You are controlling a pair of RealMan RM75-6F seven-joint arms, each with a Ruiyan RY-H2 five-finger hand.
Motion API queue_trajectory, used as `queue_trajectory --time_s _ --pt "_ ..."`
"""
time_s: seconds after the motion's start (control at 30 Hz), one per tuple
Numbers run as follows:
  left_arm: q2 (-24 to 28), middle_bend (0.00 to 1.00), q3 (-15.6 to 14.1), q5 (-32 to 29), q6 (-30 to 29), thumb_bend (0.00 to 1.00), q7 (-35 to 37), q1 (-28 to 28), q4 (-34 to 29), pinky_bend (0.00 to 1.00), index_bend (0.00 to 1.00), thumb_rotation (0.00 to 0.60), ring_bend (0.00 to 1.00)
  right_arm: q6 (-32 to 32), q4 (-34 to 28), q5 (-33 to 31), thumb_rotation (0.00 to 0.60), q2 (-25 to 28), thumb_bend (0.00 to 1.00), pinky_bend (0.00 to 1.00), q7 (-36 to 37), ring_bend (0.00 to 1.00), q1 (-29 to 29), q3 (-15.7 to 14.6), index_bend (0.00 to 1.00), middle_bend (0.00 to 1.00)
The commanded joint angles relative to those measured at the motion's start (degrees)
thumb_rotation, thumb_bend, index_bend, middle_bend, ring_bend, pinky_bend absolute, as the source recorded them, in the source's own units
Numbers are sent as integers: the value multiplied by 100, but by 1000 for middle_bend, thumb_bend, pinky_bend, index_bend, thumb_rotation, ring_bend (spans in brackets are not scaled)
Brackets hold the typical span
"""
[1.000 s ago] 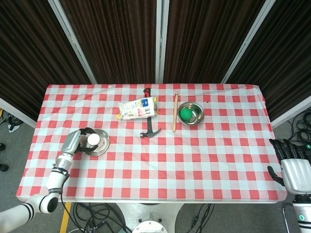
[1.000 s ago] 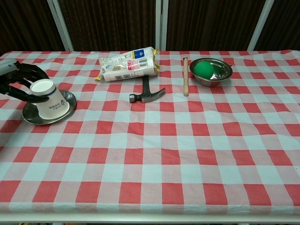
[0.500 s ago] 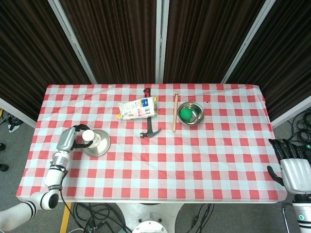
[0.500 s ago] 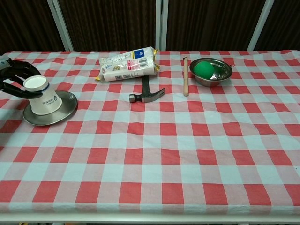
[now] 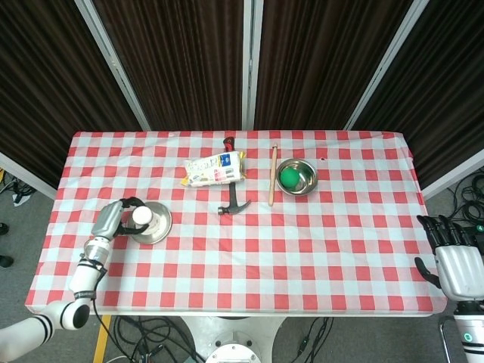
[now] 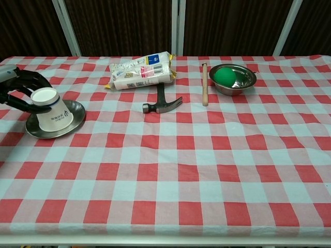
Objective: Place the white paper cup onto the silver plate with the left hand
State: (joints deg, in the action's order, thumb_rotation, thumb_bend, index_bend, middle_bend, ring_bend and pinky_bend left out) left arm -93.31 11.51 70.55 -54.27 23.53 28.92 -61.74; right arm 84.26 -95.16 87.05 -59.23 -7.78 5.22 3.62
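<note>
The white paper cup [image 6: 50, 114] stands upside down and tilted on the silver plate [image 6: 75, 114] at the table's left side. My left hand [image 6: 18, 89] reaches in from the left, and its dark fingers curl around the cup's upper end. From above, the cup [image 5: 142, 217] sits on the left part of the plate [image 5: 159, 226], with the left hand [image 5: 110, 221] beside and around it. My right hand [image 5: 456, 261] hangs off the table's front right corner, fingers apart and holding nothing.
A snack bag [image 6: 140, 70] lies at the back middle, with a hammer [image 6: 162, 102] in front of it. To the right lie a wooden stick [image 6: 204, 83] and a steel bowl [image 6: 246, 80] holding a green ball [image 6: 225, 76].
In the last half second the left hand and cup shifted slightly right and down, further onto the plate. The right hand has not moved.
</note>
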Motion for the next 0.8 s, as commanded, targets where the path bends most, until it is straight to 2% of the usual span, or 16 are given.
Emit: queue_trajectory --time_s 0.03,0.17,0.37,0.5,0.63,0.8 --pt "-251 439 232 -270 8 234 -31 71 446 280 517 600 300 7 -6 27 600 -1 221 145 -7 63 -4 -17 104 139" --pt "-224 438 256 -242 -109 234 3 20 398 279 517 600 299 13 -2 2 600 -2 222 145 -4 63 -21 -24 106 139" --pt "134 437 177 46 -356 234 173 -116 -224 276 515 600 299 50 -8 12 600 7 221 145 -11 63 -27 -12 107 139" --pt "326 437 323 74 -603 234 321 -174 -439 272 515 600 299 63 5 54 600 -2 221 145 8 63 -33 -33 107 139" --pt "389 435 567 -229 -428 233 129 -26 -207 268 514 600 291 92 28 77 600 -13 221 145 36 63 -43 -37 107 139" --pt "124 425 779 -770 331 234 -261 410 659 261 506 600 265 145 44 128 600 -24 222 146 81 63 -67 -55 107 139"
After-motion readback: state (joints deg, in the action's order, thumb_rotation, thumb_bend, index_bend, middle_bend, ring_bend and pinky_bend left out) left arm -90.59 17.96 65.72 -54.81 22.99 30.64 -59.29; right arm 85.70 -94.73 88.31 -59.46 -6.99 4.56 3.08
